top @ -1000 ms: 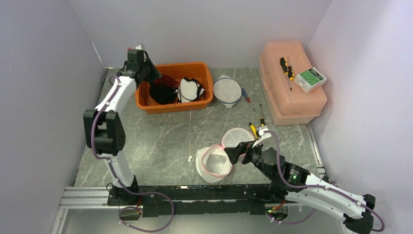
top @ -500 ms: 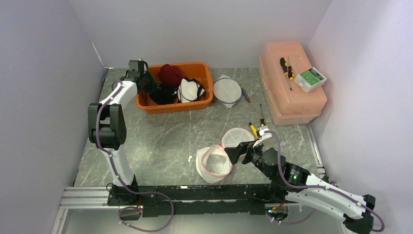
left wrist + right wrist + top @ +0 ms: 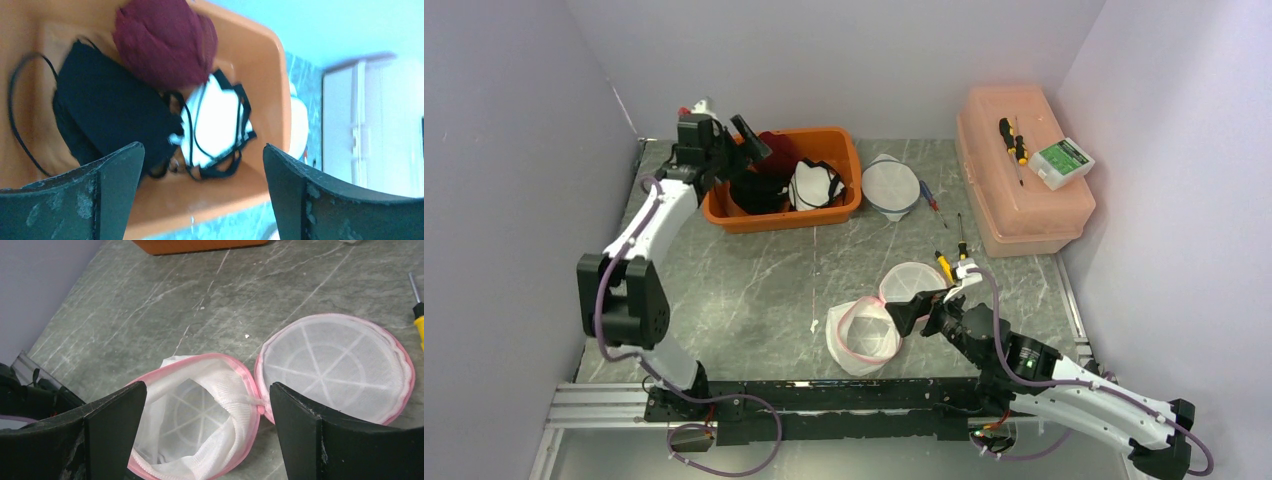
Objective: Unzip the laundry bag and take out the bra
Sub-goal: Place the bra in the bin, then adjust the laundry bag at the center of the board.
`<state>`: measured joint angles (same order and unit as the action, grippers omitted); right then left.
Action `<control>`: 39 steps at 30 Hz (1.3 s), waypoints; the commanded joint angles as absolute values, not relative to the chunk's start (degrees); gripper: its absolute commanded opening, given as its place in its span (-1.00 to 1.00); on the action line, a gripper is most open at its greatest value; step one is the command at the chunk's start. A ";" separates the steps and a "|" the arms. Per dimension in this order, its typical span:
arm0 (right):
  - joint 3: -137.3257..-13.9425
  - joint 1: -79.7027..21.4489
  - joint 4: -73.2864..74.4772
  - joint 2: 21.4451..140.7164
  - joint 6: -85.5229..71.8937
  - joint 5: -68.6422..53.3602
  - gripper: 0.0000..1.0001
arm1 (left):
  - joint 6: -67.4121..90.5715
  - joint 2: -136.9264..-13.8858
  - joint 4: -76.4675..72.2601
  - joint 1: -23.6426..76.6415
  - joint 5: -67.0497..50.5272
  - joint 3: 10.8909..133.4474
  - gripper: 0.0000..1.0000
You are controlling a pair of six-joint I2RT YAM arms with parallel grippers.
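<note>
The left gripper (image 3: 200,150) hangs over the far left corner of the bench (image 3: 754,290), above the orange bin (image 3: 839,205), with its jaws spread wide and nothing between them. Inside the bin, a maroon bra (image 3: 165,42) sits bunched against the far wall. A black bra (image 3: 105,115) lies beside it on the bin's left side, and a white bra with black trim (image 3: 215,125) lies to their right.

The pink-rimmed laundry bag (image 3: 200,415) lies unzipped near the middle of the bench's near edge. Its lid half (image 3: 340,365) is folded flat to the far right of it and joined at the rim. Only white mesh shows inside the bag. The right gripper (image 3: 207,387) hovers just above the open bag, jaws spread and holding nothing.

A second round mesh bag (image 3: 891,186), closed, rests just right of the bin. A small screwdriver (image 3: 930,198) lies beside it. Two more screwdrivers (image 3: 961,236) lie between the pink bag and a salmon plastic box (image 3: 1024,215) at the bench's right edge. On that box's lid sit two more screwdrivers and a small green-and-white carton (image 3: 1062,162).
</note>
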<state>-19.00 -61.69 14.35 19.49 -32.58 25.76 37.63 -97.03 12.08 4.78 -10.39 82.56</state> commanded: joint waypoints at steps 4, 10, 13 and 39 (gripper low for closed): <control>-23.04 -61.75 19.51 17.60 -36.33 32.80 1.00 | 38.77 -77.25 19.87 23.55 1.42 72.77 0.89; -25.23 -61.54 27.75 23.74 -45.20 37.63 1.00 | 42.78 -69.28 26.76 40.36 5.55 63.08 0.89; -25.83 -60.92 29.05 30.75 -49.04 37.23 1.00 | 44.12 -70.45 27.03 46.53 1.22 60.13 0.89; -19.38 -55.92 29.84 33.13 -65.20 31.72 0.98 | 49.11 -74.48 27.66 59.99 -6.12 49.43 0.64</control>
